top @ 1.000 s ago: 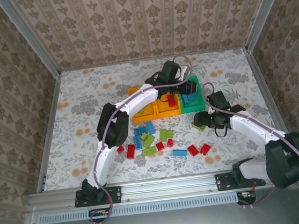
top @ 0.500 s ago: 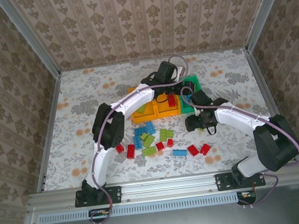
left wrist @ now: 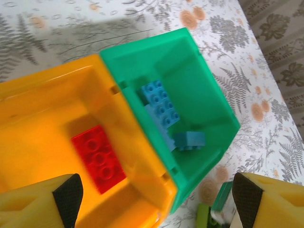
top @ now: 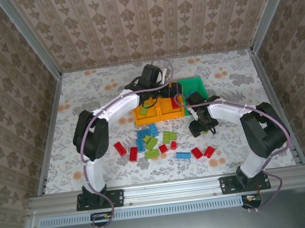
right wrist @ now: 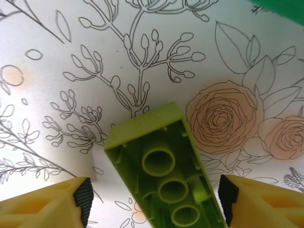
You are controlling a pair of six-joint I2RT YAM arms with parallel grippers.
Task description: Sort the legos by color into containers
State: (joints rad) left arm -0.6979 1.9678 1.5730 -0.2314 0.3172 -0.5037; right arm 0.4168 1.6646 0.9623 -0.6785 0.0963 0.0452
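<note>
Overhead view: a floral-print desk [top: 95, 98] w/ papered walls [top: 147, 21] on three sides. Three bins sit in a row at ctr-back, side by side: left orange bin [top: 139, 119], middle orange bin [top: 169, 112], then green bin [top: 193, 82] on the right.

My left arm [top: 116, 107] arcs in from its base and crosses above the orange bins, hiding part of them. The left gripper [left wrist: 156, 198] hangs over the shared wall btwn the middle orange bin and the green bin. Its fingers are spread wide w/ nothing btwn them. In the wrist view below it, one red brick [left wrist: 99, 158] lies flat on the orange floor. A few blue bricks [left wrist: 161, 105] are piled against the green bin's wall on that side.

The right gripper [right wrist: 155, 204] is low over the desk, near the green bin's front corner. Its jaws are spread, one each side of a lime brick [right wrist: 161, 166] whose hollow underside faces the cam. There's a clear gap at one finger; the other is v. close and I can't tell if it touches.

Loose legos [top: 151, 143] in red, blue and lime are scattered on the desk in front of the bins, btwn the two arms.
</note>
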